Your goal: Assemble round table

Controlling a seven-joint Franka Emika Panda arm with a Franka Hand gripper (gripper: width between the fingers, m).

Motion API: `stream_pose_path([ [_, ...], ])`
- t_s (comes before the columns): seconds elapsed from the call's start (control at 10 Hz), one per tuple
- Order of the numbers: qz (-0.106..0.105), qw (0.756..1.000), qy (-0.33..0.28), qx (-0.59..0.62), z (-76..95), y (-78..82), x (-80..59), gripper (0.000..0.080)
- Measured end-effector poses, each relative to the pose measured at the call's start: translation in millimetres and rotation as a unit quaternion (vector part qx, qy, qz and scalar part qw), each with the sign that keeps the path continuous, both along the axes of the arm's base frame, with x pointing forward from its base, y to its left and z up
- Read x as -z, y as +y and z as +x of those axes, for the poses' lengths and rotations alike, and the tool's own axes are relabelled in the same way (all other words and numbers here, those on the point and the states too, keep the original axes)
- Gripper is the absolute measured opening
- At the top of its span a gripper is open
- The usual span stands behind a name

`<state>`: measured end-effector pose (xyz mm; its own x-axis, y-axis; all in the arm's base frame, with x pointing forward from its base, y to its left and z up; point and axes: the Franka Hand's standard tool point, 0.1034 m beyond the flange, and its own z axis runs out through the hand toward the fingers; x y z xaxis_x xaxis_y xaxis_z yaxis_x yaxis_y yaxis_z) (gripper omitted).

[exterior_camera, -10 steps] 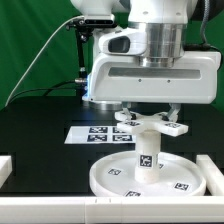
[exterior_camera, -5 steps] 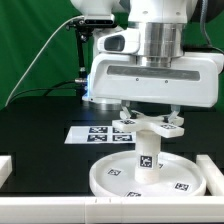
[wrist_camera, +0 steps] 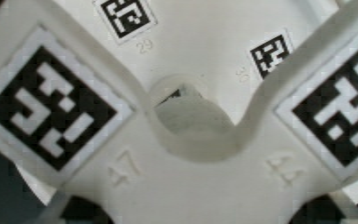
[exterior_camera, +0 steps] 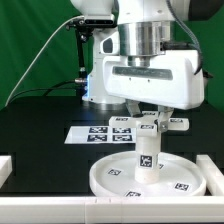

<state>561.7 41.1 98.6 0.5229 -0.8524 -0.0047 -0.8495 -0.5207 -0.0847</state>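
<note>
White plastic fills my wrist view: the cross-shaped piece (wrist_camera: 176,120) lies right under my camera, its arms bearing black-and-white tags around a round hub. In the exterior view my gripper (exterior_camera: 150,113) is closed on that cross-shaped piece (exterior_camera: 152,122), holding it level on top of the short post (exterior_camera: 146,157), which stands upright in the middle of the round disc (exterior_camera: 115,183). That disc lies flat on the black table (exterior_camera: 40,125), with the marker board (exterior_camera: 100,134) just behind it and a white rail (exterior_camera: 6,168) beside it on the exterior view's right.
</note>
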Motion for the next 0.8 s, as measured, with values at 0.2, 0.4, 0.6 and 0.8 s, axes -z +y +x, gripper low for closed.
stream_pose_path([
  [0.2,0.005,0.999,0.002,0.054,0.0,-0.3,0.0,0.0446],
  [0.4,0.026,0.984,0.010,0.173,0.7,-4.4,0.4,0.0446],
  [0.6,0.035,0.945,0.006,0.324,1.1,0.0,1.8,0.0447],
  [0.8,0.044,0.909,-0.007,0.414,0.4,0.5,2.0,0.0447],
])
